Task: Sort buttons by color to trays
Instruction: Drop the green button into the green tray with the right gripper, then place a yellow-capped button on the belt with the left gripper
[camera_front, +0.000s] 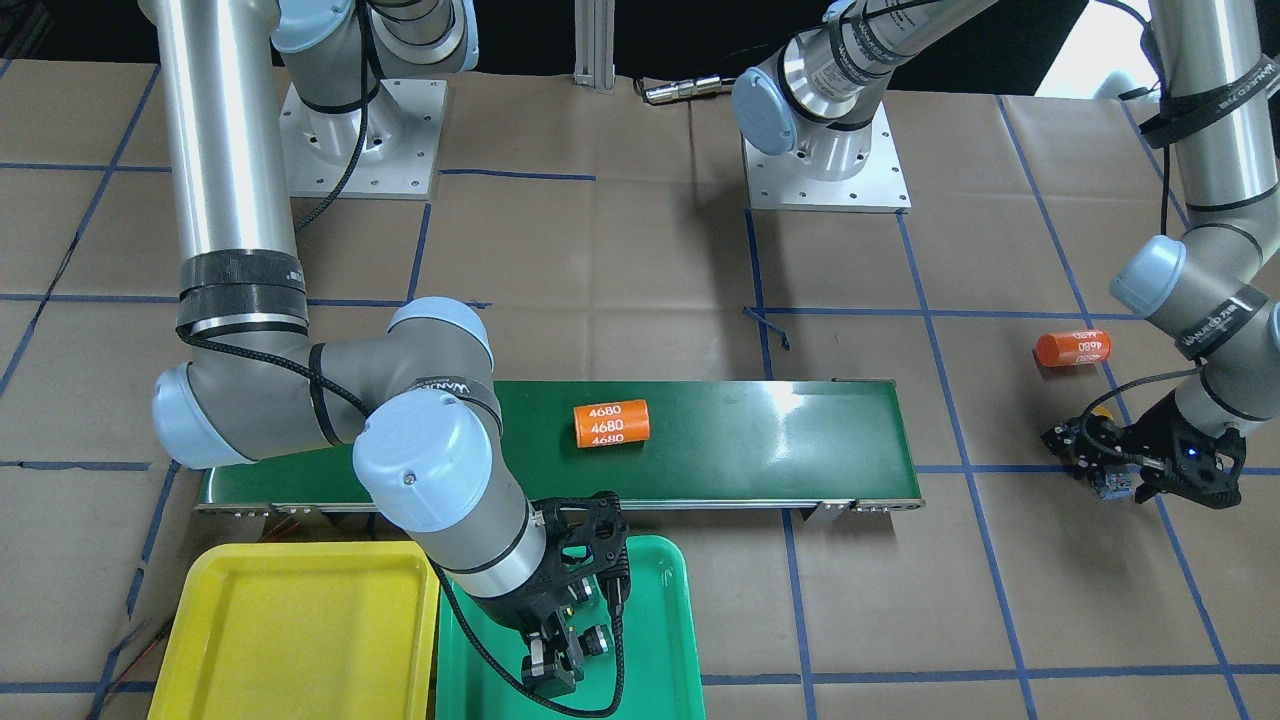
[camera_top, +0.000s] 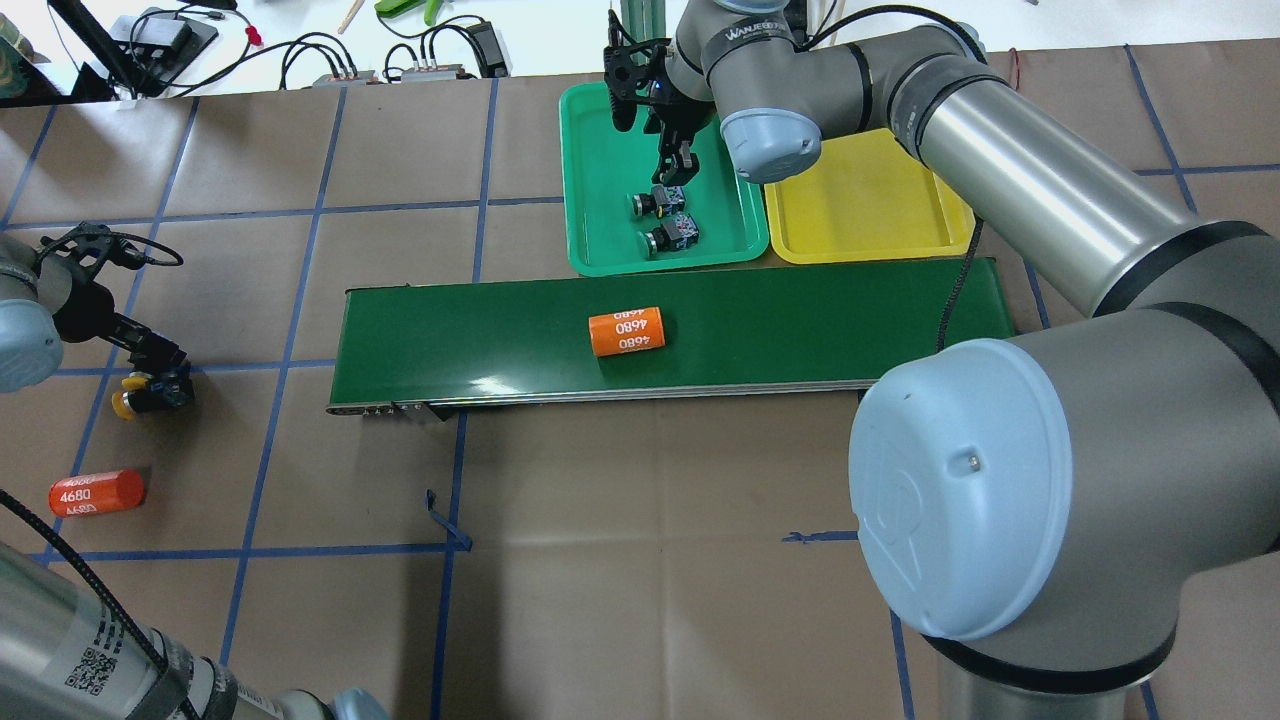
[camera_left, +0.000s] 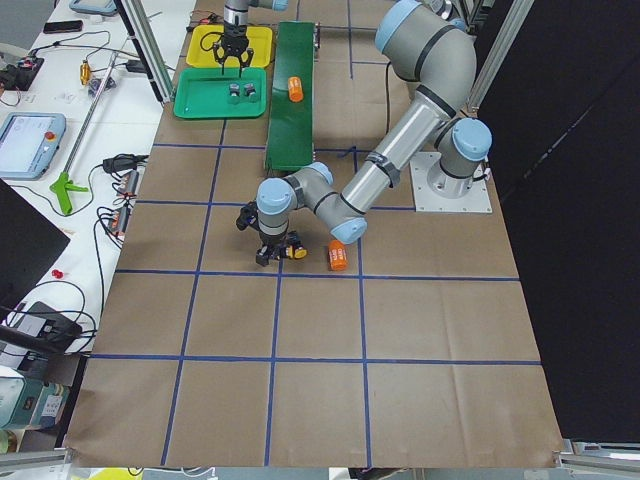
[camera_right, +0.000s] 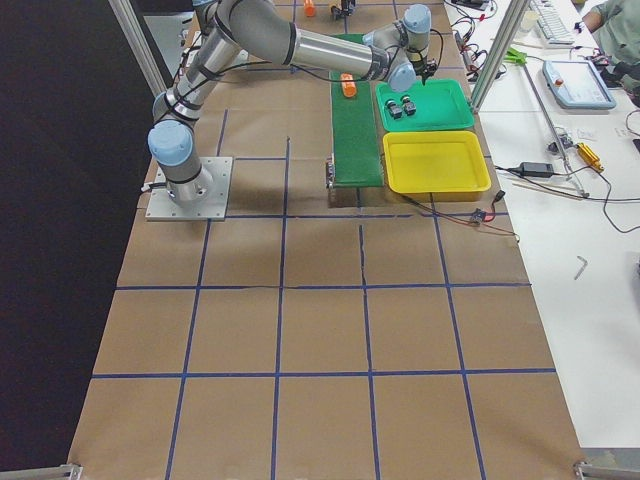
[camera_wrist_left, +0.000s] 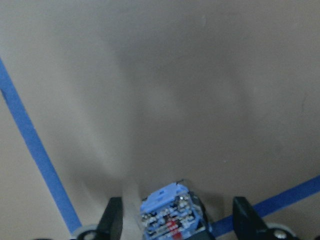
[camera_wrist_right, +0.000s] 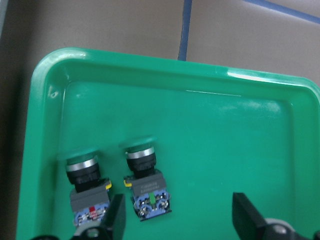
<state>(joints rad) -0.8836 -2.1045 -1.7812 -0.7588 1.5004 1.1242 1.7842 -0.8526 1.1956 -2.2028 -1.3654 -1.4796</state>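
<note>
Closest under the left wrist camera, a yellow button (camera_wrist_left: 170, 215) is seen from its back end, the blue terminal block turned to the lens. It is straddled by the left gripper (camera_wrist_left: 178, 222), whose fingers are spread wide; a gap is seen on each side, so nothing is gripped. The button appears to rest on the bare table, well apart from the belt (camera_top: 800, 320) and near an orange cylinder (camera_top: 97, 492). It is laid on its side. Its long axis runs flat along the table at a slant to the tape lines, and the yellow cap is pointed away from the belt, roughly toward the robot's side and the table's left end.

Two green buttons (camera_wrist_right: 145, 180) (camera_wrist_right: 85, 185) are lodged side by side in the green tray (camera_wrist_right: 225, 145), both on their sides, long axes parallel, caps turned toward the left arm's end. The right gripper (camera_wrist_right: 181, 220) is held above them, wide and empty. No button is seen in the yellow tray (camera_top: 860, 200), and a second yellow button cannot be made out.

The green half is judged done, and the grasp of the yellow button is the step in hand. For the next move, the fingers must be closed squarely across the blocky body, not the round cap. A transfer is probably needed as well, since the yellow tray lies at the right arm's end.
</note>
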